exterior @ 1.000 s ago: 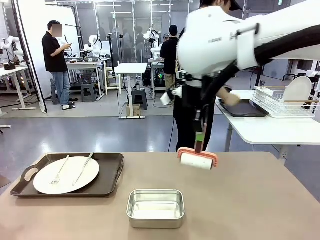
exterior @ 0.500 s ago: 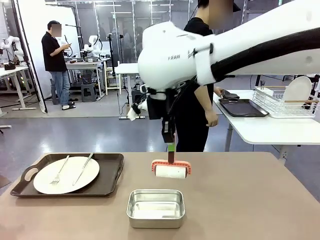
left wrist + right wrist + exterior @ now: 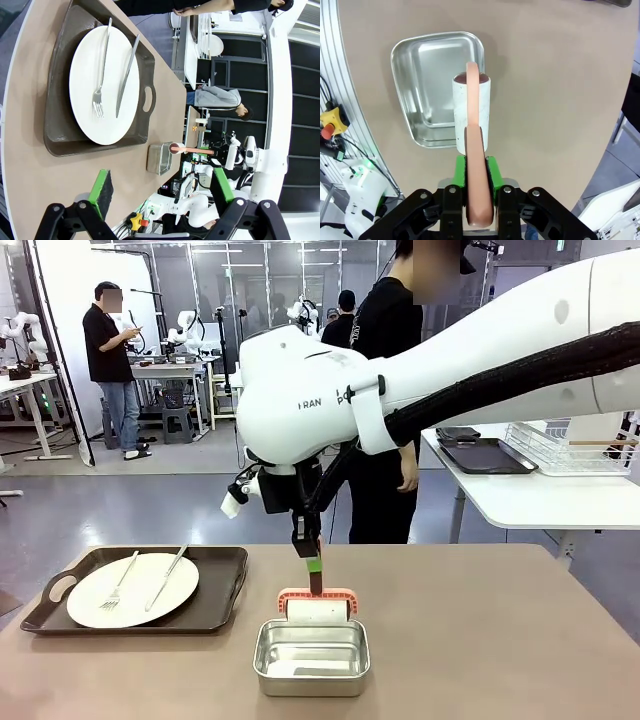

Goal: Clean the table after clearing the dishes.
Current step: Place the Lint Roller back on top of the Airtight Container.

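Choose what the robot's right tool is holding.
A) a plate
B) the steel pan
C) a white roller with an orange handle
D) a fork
C: the right tool is shut on the orange handle of the roller, with a green pad on either side of it.

A plain matte tan-brown counter (image 3: 500,640) carries a round white plate (image 3: 132,590) with a silver fork (image 3: 118,582) and silver knife (image 3: 167,578) on a dark brown-black tray (image 3: 225,585). Between the black, green-padded right fingers (image 3: 491,167) is a salmon-pink-handled lint roller (image 3: 471,115) with a white roll. Beyond them lies a shiny silver steel pan (image 3: 430,85).
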Robot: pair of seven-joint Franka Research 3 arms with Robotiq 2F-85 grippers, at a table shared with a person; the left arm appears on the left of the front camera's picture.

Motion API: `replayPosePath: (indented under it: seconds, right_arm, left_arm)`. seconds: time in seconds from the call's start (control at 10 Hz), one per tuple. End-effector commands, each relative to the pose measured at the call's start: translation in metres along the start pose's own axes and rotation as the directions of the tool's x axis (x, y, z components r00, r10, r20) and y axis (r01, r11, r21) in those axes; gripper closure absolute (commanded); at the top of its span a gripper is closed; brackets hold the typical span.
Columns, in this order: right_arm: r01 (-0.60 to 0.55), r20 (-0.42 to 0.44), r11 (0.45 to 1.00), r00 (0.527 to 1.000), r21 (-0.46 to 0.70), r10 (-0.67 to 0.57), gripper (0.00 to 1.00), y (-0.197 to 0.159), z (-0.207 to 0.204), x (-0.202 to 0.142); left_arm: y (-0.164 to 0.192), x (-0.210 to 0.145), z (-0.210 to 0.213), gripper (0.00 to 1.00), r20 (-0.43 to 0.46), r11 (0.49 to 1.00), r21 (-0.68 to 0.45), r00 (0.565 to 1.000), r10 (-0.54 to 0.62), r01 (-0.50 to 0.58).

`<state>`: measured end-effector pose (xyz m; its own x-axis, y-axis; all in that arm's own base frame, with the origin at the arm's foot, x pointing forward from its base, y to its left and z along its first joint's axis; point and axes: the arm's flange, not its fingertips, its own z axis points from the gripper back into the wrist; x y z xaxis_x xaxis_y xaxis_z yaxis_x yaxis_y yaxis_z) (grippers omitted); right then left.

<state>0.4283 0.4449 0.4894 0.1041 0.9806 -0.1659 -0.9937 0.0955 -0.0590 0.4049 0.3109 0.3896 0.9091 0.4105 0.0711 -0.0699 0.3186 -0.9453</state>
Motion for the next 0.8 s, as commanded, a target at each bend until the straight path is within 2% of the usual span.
replayPosePath:
  seconds: [0.0,0.2,0.5,0.7]
  right_arm:
    - [0.050,-0.011,0.998,0.999,0.044,-0.049,0.78,0.007,0.008,-0.002]
    - [0.041,0.016,0.997,0.999,0.066,-0.042,0.78,0.014,0.004,-0.003]
    - [0.012,0.074,0.997,0.997,0.071,-0.017,0.78,0.009,-0.003,-0.003]
    - [0.014,0.082,0.996,0.996,0.088,-0.022,0.78,0.004,-0.018,0.002]
  left_arm:
    - [0.000,-0.002,0.003,0.00,0.004,1.000,-0.002,1.000,-0.001,0.001]
    - [0.000,-0.002,0.003,0.00,0.004,1.000,-0.002,1.000,-0.001,0.001]
    - [0.000,-0.002,0.003,0.00,0.004,1.000,-0.002,1.000,-0.001,0.001]
    - [0.000,-0.002,0.003,0.00,0.004,1.000,-0.002,1.000,-0.001,0.001]
